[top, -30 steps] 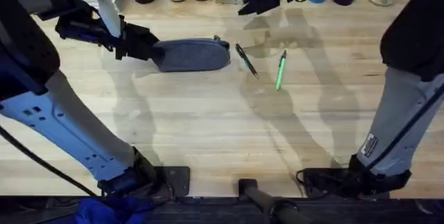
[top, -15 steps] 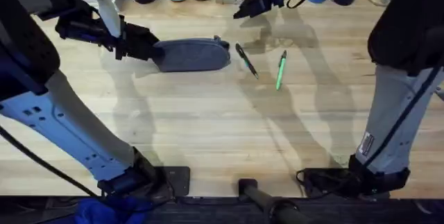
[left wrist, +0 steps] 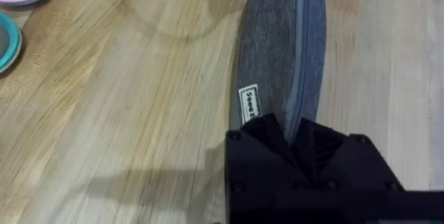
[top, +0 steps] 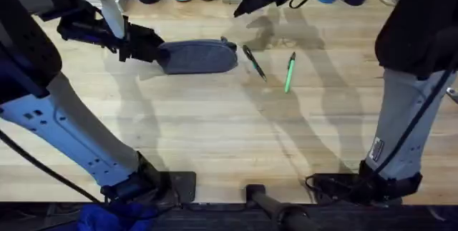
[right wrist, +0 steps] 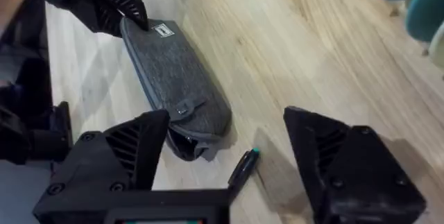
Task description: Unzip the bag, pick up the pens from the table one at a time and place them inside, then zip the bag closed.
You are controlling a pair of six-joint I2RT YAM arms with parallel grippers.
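The blue-grey pencil pouch [top: 198, 56] lies near the counter's [top: 215, 131] far edge, soft and floppy, zipper partly open. The left hand [top: 159, 52] pinches its end; the right hand [top: 240, 11], fingers spread and empty, should take the zipper pull [right wrist: 183, 108].

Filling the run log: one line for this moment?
left gripper: shut on bag end | right gripper: open, above bag | pens: on table
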